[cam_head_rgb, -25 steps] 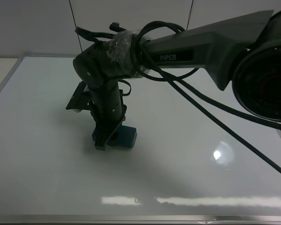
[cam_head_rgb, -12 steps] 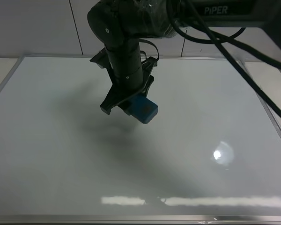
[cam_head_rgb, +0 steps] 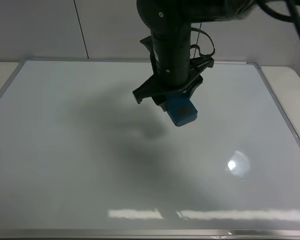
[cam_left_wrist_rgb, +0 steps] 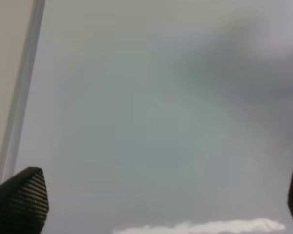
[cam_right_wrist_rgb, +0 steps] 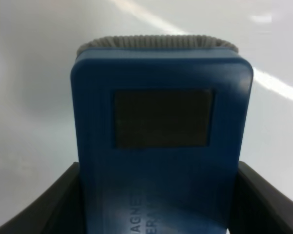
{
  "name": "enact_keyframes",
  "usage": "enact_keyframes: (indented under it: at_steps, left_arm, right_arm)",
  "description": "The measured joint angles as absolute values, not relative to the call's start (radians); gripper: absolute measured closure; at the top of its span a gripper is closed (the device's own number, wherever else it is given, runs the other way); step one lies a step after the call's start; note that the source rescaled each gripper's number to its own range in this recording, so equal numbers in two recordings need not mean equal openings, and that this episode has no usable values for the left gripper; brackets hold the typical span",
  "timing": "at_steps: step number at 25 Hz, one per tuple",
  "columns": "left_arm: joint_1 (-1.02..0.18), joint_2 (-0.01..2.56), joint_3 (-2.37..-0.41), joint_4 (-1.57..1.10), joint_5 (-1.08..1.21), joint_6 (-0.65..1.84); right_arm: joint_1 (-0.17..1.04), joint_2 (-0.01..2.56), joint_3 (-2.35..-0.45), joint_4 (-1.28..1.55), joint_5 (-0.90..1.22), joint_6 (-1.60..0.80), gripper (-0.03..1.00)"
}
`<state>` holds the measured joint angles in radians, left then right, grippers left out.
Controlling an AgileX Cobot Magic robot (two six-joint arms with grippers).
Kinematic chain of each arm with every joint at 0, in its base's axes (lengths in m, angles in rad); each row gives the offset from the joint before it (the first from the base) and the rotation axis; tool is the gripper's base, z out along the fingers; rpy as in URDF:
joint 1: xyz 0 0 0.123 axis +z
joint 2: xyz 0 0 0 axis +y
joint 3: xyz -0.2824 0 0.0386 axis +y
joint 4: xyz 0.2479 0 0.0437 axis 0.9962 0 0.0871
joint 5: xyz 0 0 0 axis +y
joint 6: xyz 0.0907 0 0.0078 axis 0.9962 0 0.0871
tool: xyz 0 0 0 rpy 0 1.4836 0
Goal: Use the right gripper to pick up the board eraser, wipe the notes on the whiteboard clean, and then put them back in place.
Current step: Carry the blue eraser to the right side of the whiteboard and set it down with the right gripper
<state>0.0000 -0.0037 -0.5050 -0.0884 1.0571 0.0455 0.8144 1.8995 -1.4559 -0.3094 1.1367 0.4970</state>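
Observation:
My right gripper [cam_head_rgb: 172, 102] is shut on the blue board eraser [cam_head_rgb: 182, 112] and holds it lifted above the middle of the whiteboard [cam_head_rgb: 65, 165]. In the right wrist view the eraser [cam_right_wrist_rgb: 161, 141] fills the frame between my two fingers [cam_right_wrist_rgb: 63, 200], its dark grey patch facing the camera and its grey felt edge at the far end. No notes show on the board; only the arm's faint shadow [cam_head_rgb: 140, 132] lies below the gripper. My left gripper [cam_left_wrist_rgb: 156, 204] is open over bare whiteboard near the board's silver frame [cam_left_wrist_rgb: 22, 97]; it is out of the exterior view.
The whiteboard's silver frame [cam_head_rgb: 285, 117] bounds the board on all sides. A pale wall [cam_head_rgb: 40, 27] stands behind it. A bright light reflection [cam_head_rgb: 233, 164] sits on the board's right part.
My right gripper has lifted the eraser off the board's left-middle and carried it up and to the right, towards the board's centre.

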Motion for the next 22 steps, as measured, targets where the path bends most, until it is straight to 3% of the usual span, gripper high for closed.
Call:
enact_keyframes:
  at_steps: [12,22]
  left_arm:
    - [0.0,-0.004,-0.505,-0.088,1.057,0.046]
    - [0.0,-0.004,-0.505,-0.088,1.057,0.046]
  right_arm:
    - [0.608,1.642,-1.077,-0.273,0.985,0.663,0.95]
    - [0.424,1.597,-0.931,-0.187,0.898,0.618,0.95]
